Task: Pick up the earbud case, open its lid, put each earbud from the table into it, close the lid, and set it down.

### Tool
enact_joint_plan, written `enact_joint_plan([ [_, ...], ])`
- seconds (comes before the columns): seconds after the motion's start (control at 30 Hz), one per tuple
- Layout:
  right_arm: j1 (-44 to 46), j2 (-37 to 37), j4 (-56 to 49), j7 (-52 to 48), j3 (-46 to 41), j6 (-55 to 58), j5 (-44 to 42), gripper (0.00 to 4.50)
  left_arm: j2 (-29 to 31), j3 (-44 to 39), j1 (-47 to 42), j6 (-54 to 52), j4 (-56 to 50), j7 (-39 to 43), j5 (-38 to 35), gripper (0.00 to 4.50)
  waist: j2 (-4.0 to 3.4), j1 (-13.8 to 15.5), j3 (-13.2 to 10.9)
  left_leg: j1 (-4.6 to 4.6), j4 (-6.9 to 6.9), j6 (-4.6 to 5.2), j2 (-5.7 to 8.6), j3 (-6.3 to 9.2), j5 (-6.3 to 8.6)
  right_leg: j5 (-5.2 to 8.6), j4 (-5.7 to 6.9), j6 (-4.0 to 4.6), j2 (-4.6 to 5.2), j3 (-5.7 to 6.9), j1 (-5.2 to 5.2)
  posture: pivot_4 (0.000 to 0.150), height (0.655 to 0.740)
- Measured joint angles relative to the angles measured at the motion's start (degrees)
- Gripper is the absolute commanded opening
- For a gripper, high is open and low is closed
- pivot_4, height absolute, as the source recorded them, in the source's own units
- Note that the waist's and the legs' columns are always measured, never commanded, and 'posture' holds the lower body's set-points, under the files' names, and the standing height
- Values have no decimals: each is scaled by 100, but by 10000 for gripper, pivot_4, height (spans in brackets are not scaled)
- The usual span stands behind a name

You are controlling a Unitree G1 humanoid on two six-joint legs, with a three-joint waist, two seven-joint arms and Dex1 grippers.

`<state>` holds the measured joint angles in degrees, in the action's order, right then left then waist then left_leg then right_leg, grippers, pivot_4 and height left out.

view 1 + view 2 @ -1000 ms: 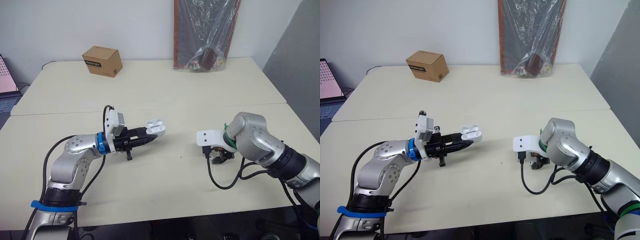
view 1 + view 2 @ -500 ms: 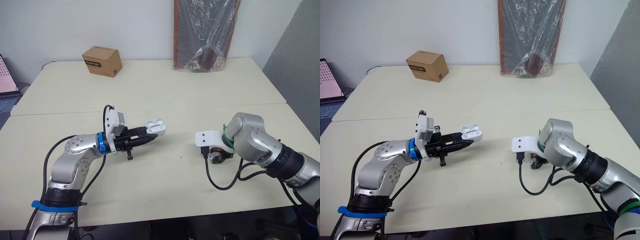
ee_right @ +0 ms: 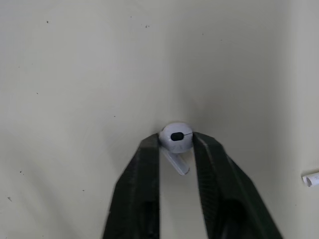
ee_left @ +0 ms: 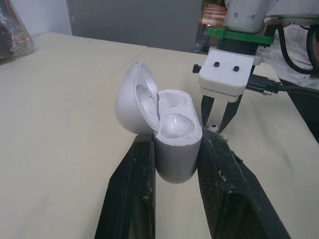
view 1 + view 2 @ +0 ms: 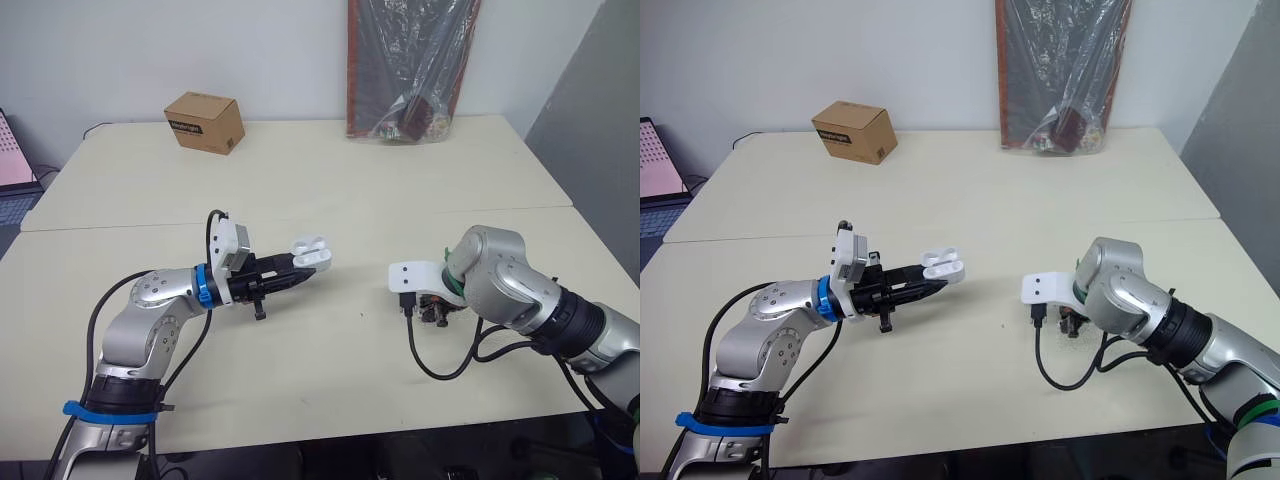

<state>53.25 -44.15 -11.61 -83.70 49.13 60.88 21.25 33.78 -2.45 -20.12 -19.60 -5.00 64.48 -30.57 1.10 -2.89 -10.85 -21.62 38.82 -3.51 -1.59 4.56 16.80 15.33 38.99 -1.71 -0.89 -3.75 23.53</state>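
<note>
My left gripper (image 5: 300,275) is shut on the white earbud case (image 5: 312,252) and holds it above the table with the lid open. In the left wrist view the case (image 4: 172,144) sits between both fingers, and its two sockets look bare. My right gripper (image 5: 435,315) points down at the table, to the right of the case. Its fingertips are closing on a white earbud (image 3: 175,137) whose stem points back between the fingers. A second earbud (image 3: 310,178) lies on the table close by.
A brown cardboard box (image 5: 205,122) stands at the back left. A plastic-wrapped dark board (image 5: 410,70) leans on the wall at the back. A laptop (image 5: 10,160) shows at the left edge. A black cable (image 5: 440,365) loops under my right wrist.
My right gripper has closed further. The left gripper and the open case have stayed in place.
</note>
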Motion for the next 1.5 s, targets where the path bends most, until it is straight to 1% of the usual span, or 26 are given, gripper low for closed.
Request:
enact_joint_plan([
  [0.9, 174, 22, -214, 131, 384, 57, 23, 3898, -17, 0, -1, 10, 1, 0, 25, 8065, 0, -5, 0, 1, -1, 0, -2, 1, 0, 0, 0, 0, -1, 1, 1, 1500, 7400],
  [1.2, 124, 13, -407, 221, 302, 105, -95, 3898, -62, 0, -5, 121, 11, -74, 97, 8065, 0, -5, 0, -5, -1, 0, -2, 3, 0, 0, 0, 0, -1, 2, 6, 1500, 7400],
  [1.27, -110, 78, -573, 416, -279, 110, -366, 3898, -137, -2, -14, 268, 72, -163, 188, 8065, 0, 3, 0, -17, 0, 0, 0, 4, 0, 0, -1, 0, 1, 3, 14, 1500, 7400],
  [1.33, -397, 363, -846, 687, -1275, 198, -788, 3898, -196, -4, -24, 407, 170, -283, 299, 8065, 1, 14, 0, -27, 0, 0, 1, 4, 0, -1, 0, 1, 2, 2, 22, 1500, 7400],
  [1.4, -758, 831, -1172, 936, -2304, 439, -1257, 3898, -282, -12, -38, 548, 239, -389, 358, 8065, 5, 24, 3, -28, -5, 0, -1, 11, 0, -1, -1, 1, 1, 8, 21, 1500, 7400],
  [1.5, -1440, 1556, -1772, 1246, -3476, 932, -1945, 3898, -380, -22, -35, 699, 354, -469, 397, 8065, 5, 69, 3, -30, -9, 0, 0, 13, 0, -1, -2, 1, 1, 11, 22, 1500, 7400],
])
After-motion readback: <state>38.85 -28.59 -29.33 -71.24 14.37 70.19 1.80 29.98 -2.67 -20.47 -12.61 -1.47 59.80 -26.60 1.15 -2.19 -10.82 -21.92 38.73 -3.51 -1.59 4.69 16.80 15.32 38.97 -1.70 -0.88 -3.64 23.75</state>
